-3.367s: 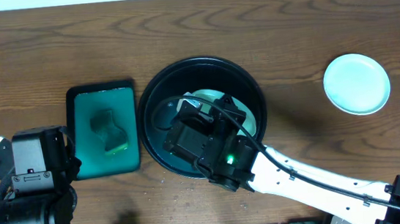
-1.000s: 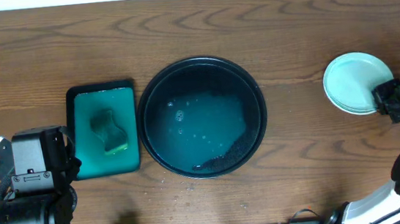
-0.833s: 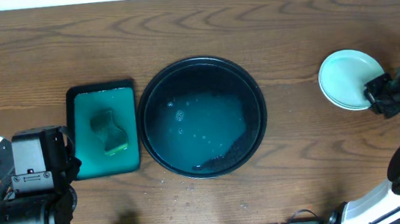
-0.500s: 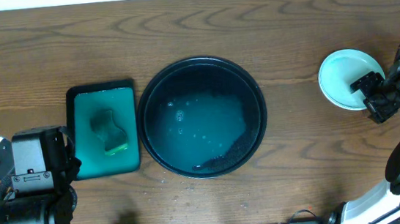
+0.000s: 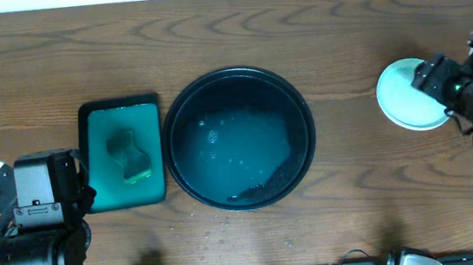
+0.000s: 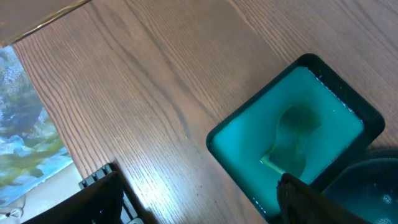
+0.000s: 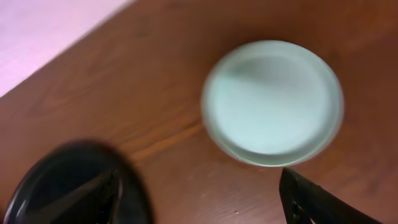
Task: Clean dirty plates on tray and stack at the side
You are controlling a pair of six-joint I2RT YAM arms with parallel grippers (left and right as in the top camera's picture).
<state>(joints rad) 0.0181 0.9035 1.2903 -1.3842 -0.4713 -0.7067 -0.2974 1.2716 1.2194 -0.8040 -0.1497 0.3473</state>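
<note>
The plates (image 5: 405, 97) sit as a pale mint stack on the table at the far right, also seen from above in the right wrist view (image 7: 272, 102). My right gripper (image 5: 446, 88) hovers over the stack's right edge, open and empty (image 7: 199, 205). The round black tray (image 5: 241, 139) in the middle holds only teal liquid and foam, no plates. My left gripper (image 6: 199, 208) is open over bare wood near the table's front left corner, holding nothing.
A rectangular black-rimmed green tray (image 5: 123, 152) with a green sponge (image 5: 129, 155) lies left of the round tray, and shows in the left wrist view (image 6: 249, 143). The left arm (image 5: 40, 212) stands at the front left.
My right gripper carried a plate from the black tray to the stack at the right, opened and let it go, then rose up over the stack. The left arm has not moved.
</note>
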